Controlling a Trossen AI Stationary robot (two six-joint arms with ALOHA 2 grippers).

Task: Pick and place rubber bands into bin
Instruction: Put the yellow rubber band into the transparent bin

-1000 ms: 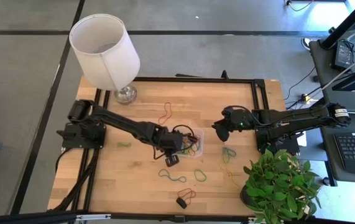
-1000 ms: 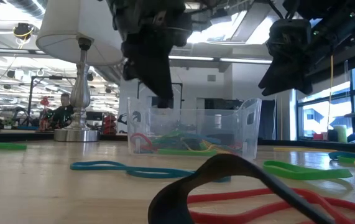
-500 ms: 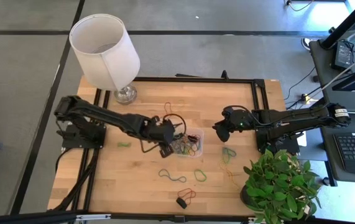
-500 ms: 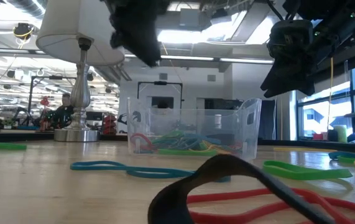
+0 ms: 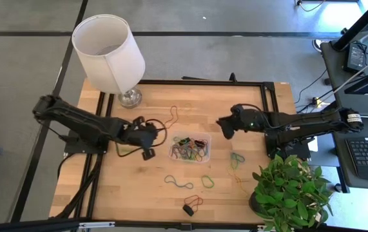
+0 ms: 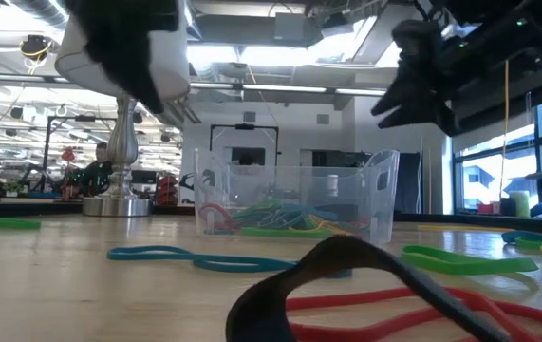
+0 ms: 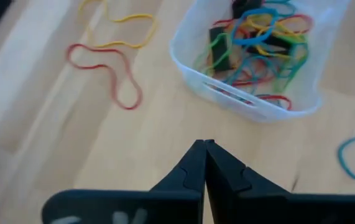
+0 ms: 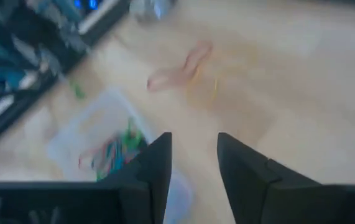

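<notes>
Table (image 5: 138, 187): wooden top, dark frame; lampshade (image 5: 108, 51) at far-left corner, potted plant (image 5: 293, 193) at near-right corner.

L arm: reaches in from left. Left gripper (image 5: 146, 136) just left of the bin, over bare wood; fingers pressed tight together, nothing between them.

R arm: reaches in from right. Right gripper (image 5: 225, 125) above table, just right and slightly far of the bin; fingers parted, a clear gap, nothing held.

Bin (image 5: 208, 138): clear tub, table centre, holds a mixed tangle of bands.

Rubber bands, loose: red (image 5: 172, 116) far of bin; blue (image 5: 178, 183), green (image 5: 207, 181), red-and-black (image 5: 192, 205) near side; green (image 5: 236, 158) to the right; green (image 5: 128, 150) near the L arm.

Step (est.): between picks, both grippers empty. Next calls for choosing a loose band, opening fingers, lowering flat to wood; thin floppy loops, so pinch needs to be low.
</notes>
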